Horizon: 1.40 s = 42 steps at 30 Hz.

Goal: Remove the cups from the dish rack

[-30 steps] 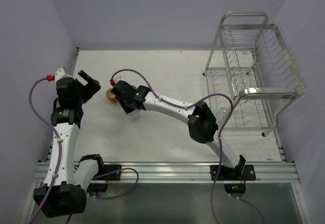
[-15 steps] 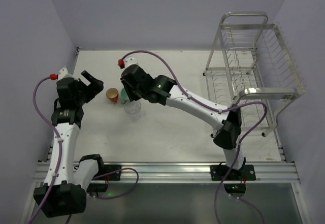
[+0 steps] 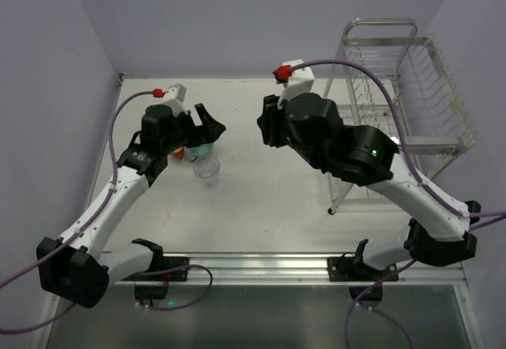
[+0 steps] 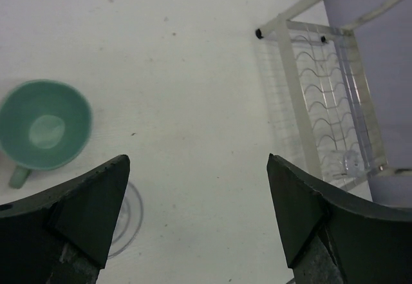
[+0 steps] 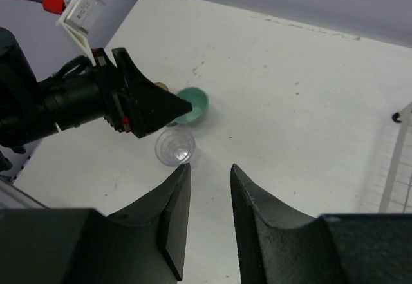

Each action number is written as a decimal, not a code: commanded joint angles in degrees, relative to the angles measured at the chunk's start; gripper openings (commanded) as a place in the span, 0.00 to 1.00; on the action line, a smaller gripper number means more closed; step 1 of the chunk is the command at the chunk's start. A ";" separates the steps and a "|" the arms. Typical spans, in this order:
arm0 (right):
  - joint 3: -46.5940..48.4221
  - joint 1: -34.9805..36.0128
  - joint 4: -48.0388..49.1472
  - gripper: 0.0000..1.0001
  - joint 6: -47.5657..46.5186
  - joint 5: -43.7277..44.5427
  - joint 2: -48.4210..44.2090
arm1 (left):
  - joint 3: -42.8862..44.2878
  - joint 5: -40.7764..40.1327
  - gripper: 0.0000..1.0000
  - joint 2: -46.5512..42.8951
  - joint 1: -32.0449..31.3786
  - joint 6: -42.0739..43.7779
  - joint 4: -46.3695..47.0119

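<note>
Standing empty: mint mug (image 4: pixel 44 125), glass tumbler (image 5: pixel 175 147)

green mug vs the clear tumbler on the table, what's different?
The green mug is opaque mint; the clear tumbler is see-through. The mug has a handle; the tumbler shows none. In the top view the left end effector partly covers the mug; the tumbler stands uncovered. Both stand upright and empty on the table, neither held.

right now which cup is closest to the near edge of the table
The clear glass tumbler: it is see-through and stands in front, with the mint-green mug and the orange mug just behind it.
</note>
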 commanded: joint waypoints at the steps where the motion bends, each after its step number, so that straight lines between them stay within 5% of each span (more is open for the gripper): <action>1: -4.37 -0.22 -1.70 0.34 2.04 6.18 -7.63 | 3.22 1.64 0.91 2.71 -5.97 3.27 8.14; 11: -19.40 -4.08 -3.90 0.34 9.42 6.01 -24.87 | 10.51 -3.79 0.91 18.51 -29.52 12.67 16.32; 22: -24.51 -4.53 -5.74 0.34 11.62 5.05 -34.36 | 25.88 1.73 0.93 36.18 -40.95 25.66 19.05; 42: -26.88 -4.44 -7.15 0.33 11.53 2.32 -41.92 | 33.46 19.56 0.91 53.25 -41.58 39.39 25.90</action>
